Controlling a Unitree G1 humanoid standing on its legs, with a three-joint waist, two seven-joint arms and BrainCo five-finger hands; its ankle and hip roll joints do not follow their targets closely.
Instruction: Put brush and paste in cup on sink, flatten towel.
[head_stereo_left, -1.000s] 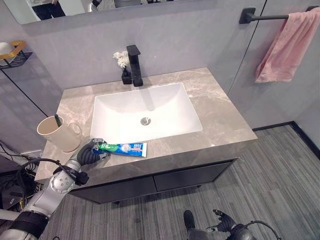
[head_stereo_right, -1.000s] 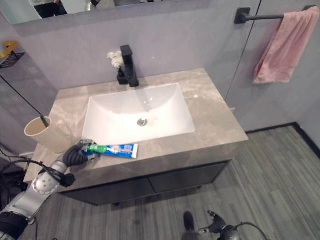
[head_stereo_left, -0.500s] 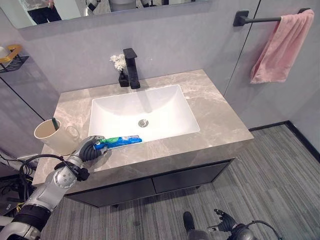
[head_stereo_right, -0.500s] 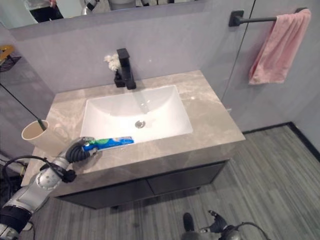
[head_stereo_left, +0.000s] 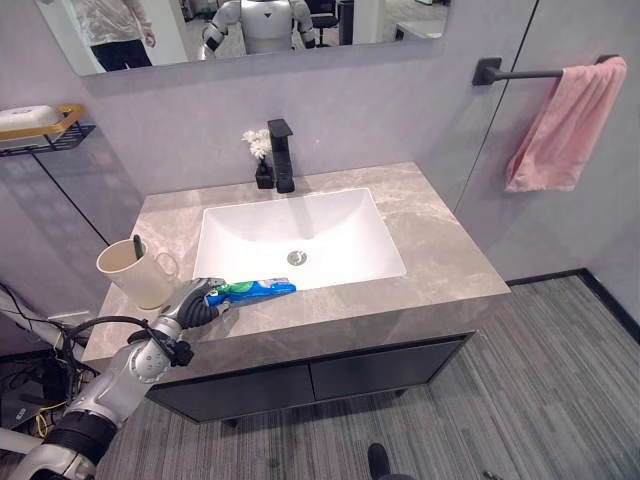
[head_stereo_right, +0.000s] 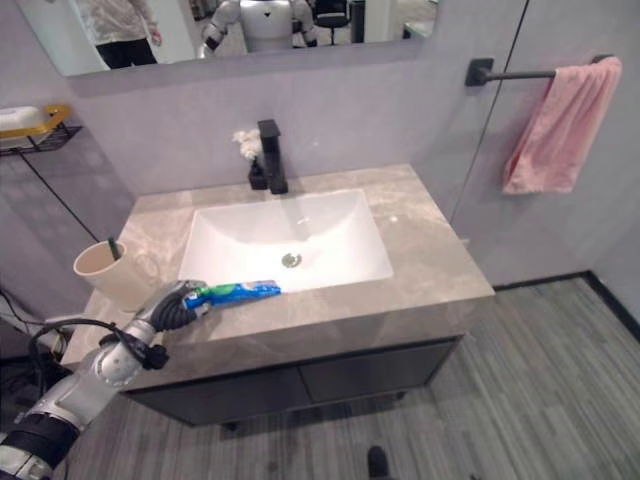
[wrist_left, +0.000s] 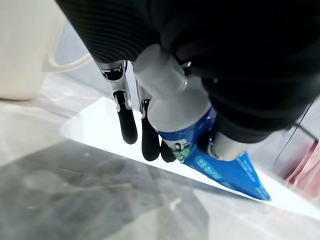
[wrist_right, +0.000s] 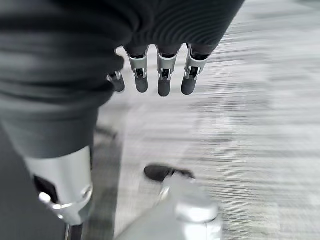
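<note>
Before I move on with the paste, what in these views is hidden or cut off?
- Toothpaste tube: its cap end is hidden inside the left hand in the eye views.
- Toothbrush: just a dark tip shows over the cup rim; the cup wall hides the rest.
- Pink towel: its right edge is cut off by the frame in the left wrist view.
- Right hand: the wrist cover hides its palm.

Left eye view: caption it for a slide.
Left hand grips blue-green toothpaste tube beside cream mug.
</note>
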